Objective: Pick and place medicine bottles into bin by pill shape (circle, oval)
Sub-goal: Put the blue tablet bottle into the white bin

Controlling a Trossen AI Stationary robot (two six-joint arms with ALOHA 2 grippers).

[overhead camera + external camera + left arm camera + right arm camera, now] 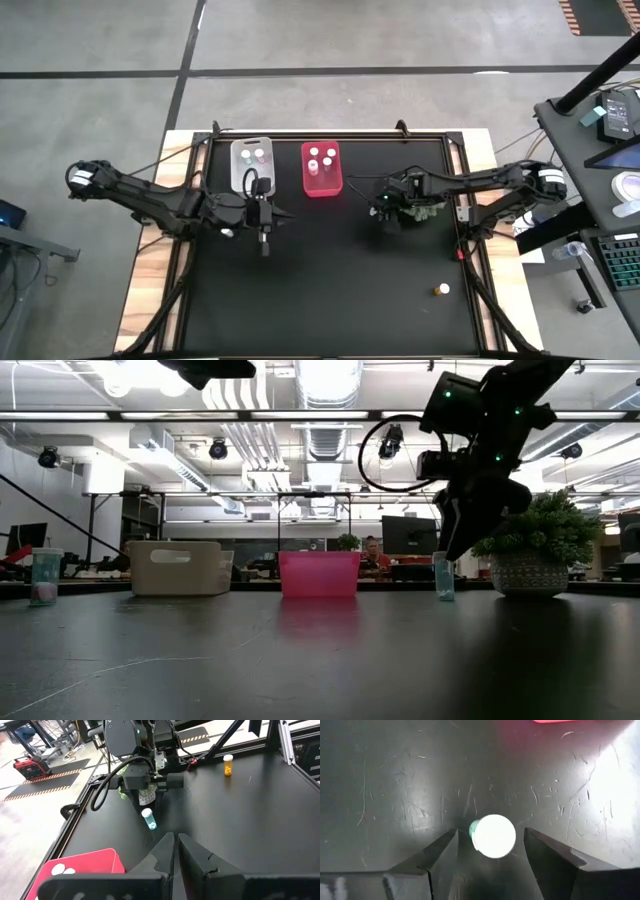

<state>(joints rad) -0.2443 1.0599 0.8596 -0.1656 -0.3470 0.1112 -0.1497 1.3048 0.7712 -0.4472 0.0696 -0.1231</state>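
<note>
1. My right gripper (490, 855) hangs above the black table top (330, 280), right of the two bins, slanting down to the left with its two dark fingers (435, 855) spread wide apart.
2. Between those fingers stands a small teal-tinted medicine bottle with a round white cap (492, 836); in the right wrist view there is clear table on each side of the cap, so I am clamped on nothing.
3. In the low view that same bottle (444, 577) stands upright on the table just below my right gripper (462, 530), and the left wrist view shows it (148, 818) upright under the same tool.
4. My left gripper (175, 847) has its fingers pressed together with nothing between them. It hovers over the table near the front of the translucent whitish tub, in the high view (264, 238).
5. The translucent whitish rectangular tub (237, 165) sits at the back of the table with white-capped bottles (256, 155) inside it.
6. The bright red rectangular tub (322, 188) sits just beside it on the right, apart from it, also holding white-capped bottles (321, 158).
7. A small amber-orange bottle with a white cap (442, 289) stands alone near the front right of the table, well apart from both tubs.
8. A green spiky plant in a patterned pot (535, 555) stands just beside my right gripper.
</note>
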